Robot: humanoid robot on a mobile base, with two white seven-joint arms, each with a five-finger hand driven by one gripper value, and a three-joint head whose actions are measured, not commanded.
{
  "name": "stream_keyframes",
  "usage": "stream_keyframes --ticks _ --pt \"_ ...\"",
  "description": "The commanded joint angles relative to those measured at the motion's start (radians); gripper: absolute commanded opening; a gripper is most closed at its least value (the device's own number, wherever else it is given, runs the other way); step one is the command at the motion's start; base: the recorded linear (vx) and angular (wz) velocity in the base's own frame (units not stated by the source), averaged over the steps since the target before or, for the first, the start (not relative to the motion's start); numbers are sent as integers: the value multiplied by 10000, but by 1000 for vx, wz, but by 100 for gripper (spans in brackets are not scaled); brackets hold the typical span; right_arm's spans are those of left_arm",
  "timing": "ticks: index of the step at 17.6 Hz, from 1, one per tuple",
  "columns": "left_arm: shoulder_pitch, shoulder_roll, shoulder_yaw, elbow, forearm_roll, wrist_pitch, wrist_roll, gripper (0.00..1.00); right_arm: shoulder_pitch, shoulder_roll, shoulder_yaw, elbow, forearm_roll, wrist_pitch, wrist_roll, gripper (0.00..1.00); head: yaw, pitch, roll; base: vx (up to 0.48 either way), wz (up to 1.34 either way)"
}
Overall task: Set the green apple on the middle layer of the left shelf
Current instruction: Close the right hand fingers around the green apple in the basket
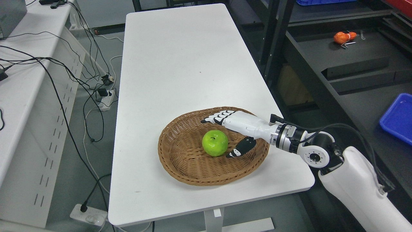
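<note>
A green apple [215, 142] lies in a brown wicker basket [180, 161] on the near part of a white table [180, 64]. My right hand [222, 137] reaches in from the lower right and hovers over the basket just right of the apple. Its fingers [216, 118] are spread above and behind the apple and its thumb [239, 149] points toward the apple's right side. The hand is open and holds nothing. A dark shelf unit [338, 58] stands to the right of the table. My left arm does not show.
An orange object [343, 36] lies on the dark shelf at the upper right. A blue tray [398, 116] sits at the right edge. A white bench [29, 96] with black cables and power strips stands on the left.
</note>
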Motion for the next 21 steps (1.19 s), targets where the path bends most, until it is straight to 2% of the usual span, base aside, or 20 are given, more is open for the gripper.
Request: stream_keyframes --ticks 1,7,11,13,16,21 --pt "1 174 0 -4 0 0 4 100 -110 -654 962 275 127 -5 71 100 0 0 0 79 41" --pt "1 174 0 11 0 0 4 100 -217 -501 1270 290 96 10 86 100 0 0 0 24 6" --pt "1 174 0 11 0 -15 4 100 -584 265 1315 366 111 10 40 100 0 0 0 0 0" --pt "1 174 0 -4 0 0 4 100 -906 465 1804 931 218 41 40 100 0 0 0 0 0" --pt "1 174 0 11 0 0 4 100 -1136 925 1883 1562 602 133 40 100 0 0 0 0 0" --pt "1 174 0 -4 0 0 4 100 -1291 1033 1883 2545 984 133 -36 100 0 0 0 0 0"
